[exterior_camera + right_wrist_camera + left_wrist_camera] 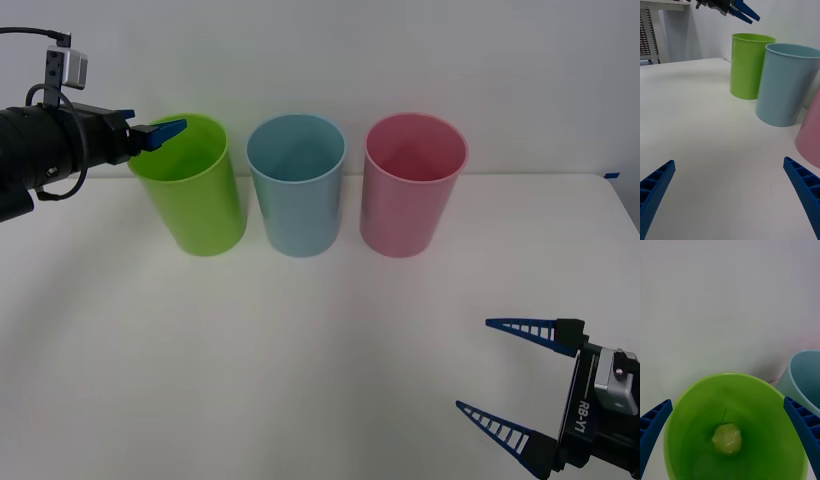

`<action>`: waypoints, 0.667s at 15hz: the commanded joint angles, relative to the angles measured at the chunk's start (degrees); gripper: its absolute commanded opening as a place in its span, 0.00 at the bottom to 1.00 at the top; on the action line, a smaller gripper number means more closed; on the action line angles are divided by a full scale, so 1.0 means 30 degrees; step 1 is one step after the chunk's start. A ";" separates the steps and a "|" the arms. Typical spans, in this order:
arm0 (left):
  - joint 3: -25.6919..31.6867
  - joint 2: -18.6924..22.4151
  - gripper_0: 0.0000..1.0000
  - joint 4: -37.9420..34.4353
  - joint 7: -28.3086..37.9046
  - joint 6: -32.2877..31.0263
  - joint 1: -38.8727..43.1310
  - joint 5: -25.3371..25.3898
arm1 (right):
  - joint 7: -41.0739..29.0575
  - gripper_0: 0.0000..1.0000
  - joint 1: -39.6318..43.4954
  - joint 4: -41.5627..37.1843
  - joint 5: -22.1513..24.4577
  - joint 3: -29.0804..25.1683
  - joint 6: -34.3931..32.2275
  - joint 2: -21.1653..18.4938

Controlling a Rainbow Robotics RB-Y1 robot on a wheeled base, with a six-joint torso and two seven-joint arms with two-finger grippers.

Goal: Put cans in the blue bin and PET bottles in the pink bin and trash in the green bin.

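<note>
Inside green bin [763, 420]: trash [727, 438] | left gripper [165, 131] above, fingers spread, empty | blue bin [297, 185] adjacent

Three bins are standing in a row near the tabletop's far edge: green bin [190, 185], blue bin [297, 185], pink bin [413, 183]. The left gripper [160, 134] is hovering over the green bin's rim, and the right gripper [510, 380] is waiting with fingers spread at the near right corner.

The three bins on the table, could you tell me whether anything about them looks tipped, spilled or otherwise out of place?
Nothing stands out. The green bin, blue bin and pink bin stand upright in a row, and the trash lies inside the green one, below the open left gripper.
</note>
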 commanded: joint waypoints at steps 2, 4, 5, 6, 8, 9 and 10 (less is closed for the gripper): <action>0.0025 -0.0089 1.00 0.0012 0.0004 0.0120 -0.0051 -0.0009 | -0.0001 1.00 0.0000 0.0000 0.0000 0.0000 0.0000 0.0000; 0.0318 -0.0177 1.00 -0.0076 -0.0407 0.0061 -0.0139 0.0636 | -0.0001 1.00 0.0000 0.0000 0.0000 0.0000 0.0000 0.0000; 0.0611 -0.0206 1.00 -0.0047 -0.0963 -0.0085 -0.0168 0.0958 | -0.0001 1.00 0.0000 0.0000 0.0000 0.0000 0.0000 0.0000; 0.1226 -0.0353 1.00 0.0275 -0.1549 -0.0788 -0.0168 0.1515 | -0.0001 1.00 0.0000 0.0000 0.0000 0.0000 0.0000 0.0000; 0.2866 -0.0968 1.00 0.0978 -0.2721 -0.2429 -0.0051 0.2306 | -0.0001 1.00 0.0000 0.0000 0.0000 0.0000 0.0000 0.0000; 0.3892 -0.1144 1.00 0.1271 -0.3629 -0.3279 0.0212 0.2833 | -0.0001 1.00 0.0000 0.0000 0.0000 0.0000 0.0000 0.0000; 0.4829 -0.1202 1.00 0.1330 -0.4127 -0.4158 0.0623 0.3302 | -0.0001 1.00 0.0000 0.0000 0.0000 0.0000 0.0000 0.0000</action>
